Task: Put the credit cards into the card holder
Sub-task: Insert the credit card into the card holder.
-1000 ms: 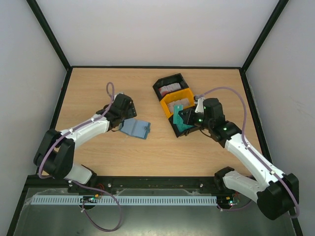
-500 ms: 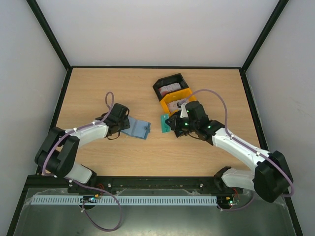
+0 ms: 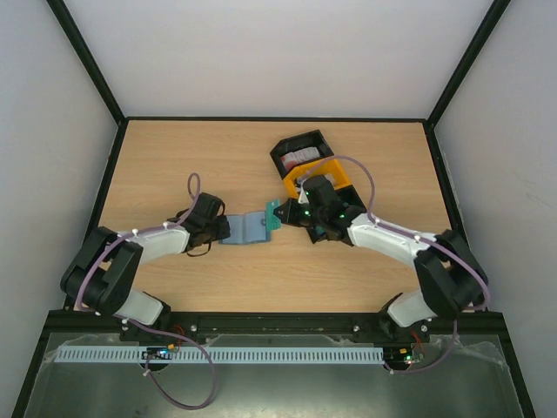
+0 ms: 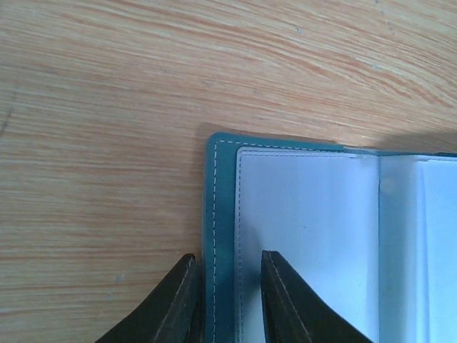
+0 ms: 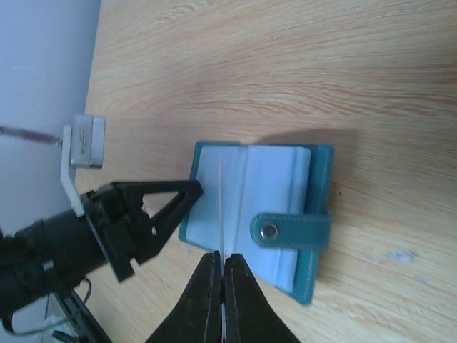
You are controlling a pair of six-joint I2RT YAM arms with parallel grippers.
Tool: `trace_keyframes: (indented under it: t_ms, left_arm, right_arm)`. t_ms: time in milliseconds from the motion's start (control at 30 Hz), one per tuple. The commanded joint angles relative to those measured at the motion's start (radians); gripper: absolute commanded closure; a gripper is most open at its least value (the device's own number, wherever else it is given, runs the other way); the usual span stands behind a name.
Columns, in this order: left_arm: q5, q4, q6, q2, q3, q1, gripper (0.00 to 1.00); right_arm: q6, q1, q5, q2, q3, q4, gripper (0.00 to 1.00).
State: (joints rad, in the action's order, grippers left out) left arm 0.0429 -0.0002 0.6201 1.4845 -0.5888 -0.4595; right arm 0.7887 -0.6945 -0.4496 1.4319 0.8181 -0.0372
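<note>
The card holder (image 3: 246,228) lies open on the wood, teal cover with pale grey pockets (image 4: 307,236) and a snap strap (image 5: 289,230). My left gripper (image 3: 224,229) has closed on its left edge. One finger (image 4: 178,304) sits beside the teal border and the other (image 4: 282,304) sits over the grey pocket. My right gripper (image 5: 223,261) is shut on a teal credit card (image 3: 273,212). The right wrist view shows that card edge-on as a thin pale line (image 5: 222,193) over the holder's left pockets. More red-and-white credit cards (image 3: 300,157) lie in a bin.
A black bin (image 3: 287,146) and a yellow bin (image 3: 341,171) stand behind the right arm at the centre back. A third dark bin with teal contents (image 3: 325,231) is mostly hidden under the right arm. The right gripper's black body (image 5: 107,229) sits close to the held card.
My right gripper carried the teal card left from the bins to the card holder. The left jaws narrowed onto the holder's left edge, and the holder shifted slightly.
</note>
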Motion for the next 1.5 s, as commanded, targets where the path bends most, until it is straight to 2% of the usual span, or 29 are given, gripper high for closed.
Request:
trace_keyframes:
  t_ms: [0, 200, 500, 767, 1067, 1467]
  left_arm:
    - [-0.046, 0.001, -0.008, -0.032, 0.025, 0.002, 0.75]
    - [-0.054, 0.007, 0.01, -0.019, 0.028, 0.003, 0.74]
    - [-0.074, 0.041, 0.044, 0.0, 0.053, 0.003, 0.72]
    - [-0.068, 0.05, 0.064, -0.001, 0.057, 0.002, 0.72]
    - [-0.067, 0.057, 0.07, -0.012, 0.076, 0.002, 0.68]
    - [-0.074, 0.065, 0.078, -0.015, 0.087, 0.003, 0.65]
  right_arm:
    - [0.077, -0.008, -0.068, 0.113, 0.081, -0.145, 0.98]
    - [0.039, -0.063, -0.102, 0.306, 0.205, -0.13, 0.98]
    - [0.108, -0.069, -0.065, 0.437, 0.162, -0.24, 0.98]
    - [0.119, -0.069, -0.025, 0.474, 0.156, -0.236, 0.98]
    - [0.247, -0.068, -0.093, 0.532, 0.162, -0.263, 0.98]
    - [0.28, -0.071, -0.07, 0.566, 0.131, -0.291, 0.98]
